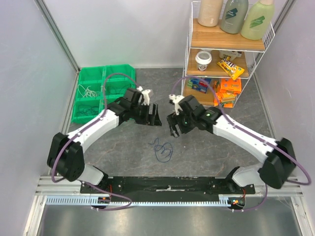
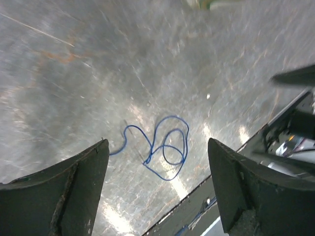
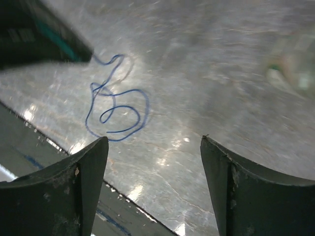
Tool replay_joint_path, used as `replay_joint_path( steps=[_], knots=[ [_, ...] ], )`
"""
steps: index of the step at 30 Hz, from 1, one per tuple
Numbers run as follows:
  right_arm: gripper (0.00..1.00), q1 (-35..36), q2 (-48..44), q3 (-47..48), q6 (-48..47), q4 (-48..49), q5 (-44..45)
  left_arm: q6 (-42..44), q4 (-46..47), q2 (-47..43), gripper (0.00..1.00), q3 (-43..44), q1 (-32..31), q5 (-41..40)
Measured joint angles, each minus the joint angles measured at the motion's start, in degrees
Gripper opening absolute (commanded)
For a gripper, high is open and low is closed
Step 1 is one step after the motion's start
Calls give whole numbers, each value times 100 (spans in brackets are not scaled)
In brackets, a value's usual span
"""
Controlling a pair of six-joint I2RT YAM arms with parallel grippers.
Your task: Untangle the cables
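A single thin blue cable [image 1: 162, 149] lies in loose loops on the grey table between the arms. It also shows in the left wrist view [image 2: 165, 147] and in the right wrist view [image 3: 114, 112]. My left gripper [image 1: 153, 117] hovers above and behind the cable, open and empty; its fingers [image 2: 74, 187] frame the cable. My right gripper [image 1: 174, 128] hovers just right of and behind the cable, open and empty; its fingers [image 3: 236, 191] stand wide apart. White cables [image 1: 89, 91] and dark cables [image 1: 87, 110] lie in the green bin.
A green compartment bin [image 1: 120, 71] stands at the back left. A wire shelf [image 1: 224, 44] with bottles, a cup and snack packs stands at the back right. The black base rail [image 1: 167, 184] runs along the near edge.
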Motion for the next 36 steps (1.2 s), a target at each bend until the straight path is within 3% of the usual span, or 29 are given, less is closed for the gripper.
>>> replay_joint_path(
  steps=[6,11,17,19,23,25,27,28,33,36],
  knots=[
    [84,-656,-1172,-337,398,52,892,129,-385,579,97,7,-1078,-614],
    [84,-1036,-1478,-595,573,76,1108,223,-621,686,98,-83,-1912,-1104],
    [84,-1069,-1480,-780,634,72,1126,306,-726,1038,93,-153,-2124,-1587],
    [84,-1086,-1480,-791,645,85,1126,319,-723,1235,87,-153,-2122,-1674],
    [84,-1110,-1484,-922,680,103,1128,378,-741,1648,60,-94,-2122,-1773],
    [83,-1110,-1495,-994,688,105,1143,391,-603,1700,39,-59,-2124,-1775],
    [83,-1110,-1532,-1049,693,98,1180,393,-542,1731,7,-48,-2118,-1764],
    [83,-1110,-1574,-1058,691,81,1233,400,-527,1733,2,-48,-2118,-1770],
    [84,-1110,-2013,-929,638,33,1670,426,-501,1543,2,-50,-2087,-2129],
    [84,-1110,-2256,-627,535,37,2009,428,-498,960,2,-24,-1808,-2345]
  ],
)
